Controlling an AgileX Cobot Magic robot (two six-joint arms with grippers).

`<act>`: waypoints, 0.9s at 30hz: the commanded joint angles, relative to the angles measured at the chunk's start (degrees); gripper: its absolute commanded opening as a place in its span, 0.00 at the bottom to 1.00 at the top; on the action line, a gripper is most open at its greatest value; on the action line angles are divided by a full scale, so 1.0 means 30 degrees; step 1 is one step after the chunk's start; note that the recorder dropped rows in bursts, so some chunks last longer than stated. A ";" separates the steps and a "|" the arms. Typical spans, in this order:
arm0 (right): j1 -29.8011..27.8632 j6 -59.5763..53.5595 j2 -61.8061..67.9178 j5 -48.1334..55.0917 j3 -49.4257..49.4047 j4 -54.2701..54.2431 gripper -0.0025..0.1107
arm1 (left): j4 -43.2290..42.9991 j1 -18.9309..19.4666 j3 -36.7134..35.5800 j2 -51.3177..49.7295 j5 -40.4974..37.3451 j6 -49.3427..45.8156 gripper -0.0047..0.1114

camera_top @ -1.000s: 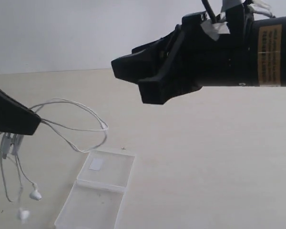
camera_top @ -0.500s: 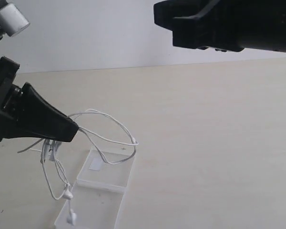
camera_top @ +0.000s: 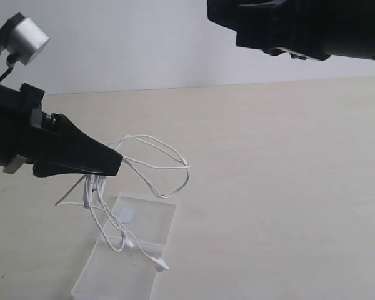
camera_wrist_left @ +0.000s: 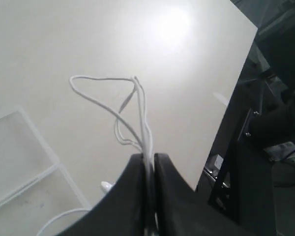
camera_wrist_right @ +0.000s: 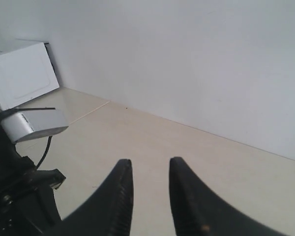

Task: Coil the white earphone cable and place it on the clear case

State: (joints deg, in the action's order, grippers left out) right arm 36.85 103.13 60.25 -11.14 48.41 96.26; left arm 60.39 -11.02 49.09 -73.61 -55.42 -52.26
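My left gripper (camera_top: 115, 164) is shut on the white earphone cable (camera_top: 169, 156), pinching several strands between its fingertips above the table. Loops of cable stick out past the tips to the right. The rest hangs down, with two earbuds (camera_top: 161, 267) dangling over the clear case (camera_top: 151, 220), which lies open and flat near the front left. In the left wrist view the cable (camera_wrist_left: 103, 81) runs out of the closed left gripper (camera_wrist_left: 148, 156), with the case (camera_wrist_left: 19, 147) beside it. My right gripper (camera_wrist_right: 150, 164) is open and empty, held high above the table.
The right arm (camera_top: 300, 25) fills the top right of the exterior view. A white box-shaped appliance (camera_wrist_right: 22, 73) stands by the wall at a far corner. The table edge and a dark frame (camera_wrist_left: 265, 147) beyond it show in the left wrist view.
My left gripper has carried the cable to the right, so the earbuds now hang over the case instead of left of it. The right arm has risen to the top of the view.
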 commanded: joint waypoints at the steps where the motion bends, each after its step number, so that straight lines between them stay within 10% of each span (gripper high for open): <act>1: -0.0068 0.0101 -0.0102 0.0034 -0.0020 0.0094 0.25 | 0.0753 -0.0126 -0.0845 -0.0011 0.1347 0.0503 0.04; 27: -0.0068 0.0101 -0.0102 -0.0330 -0.0020 0.0094 0.25 | 0.0952 -0.0126 -0.2884 -0.0128 0.3145 0.0575 0.04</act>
State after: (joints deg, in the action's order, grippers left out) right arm 36.85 103.23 60.25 -11.85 48.41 96.26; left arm 62.64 -11.02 41.20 -73.86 -46.90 -50.77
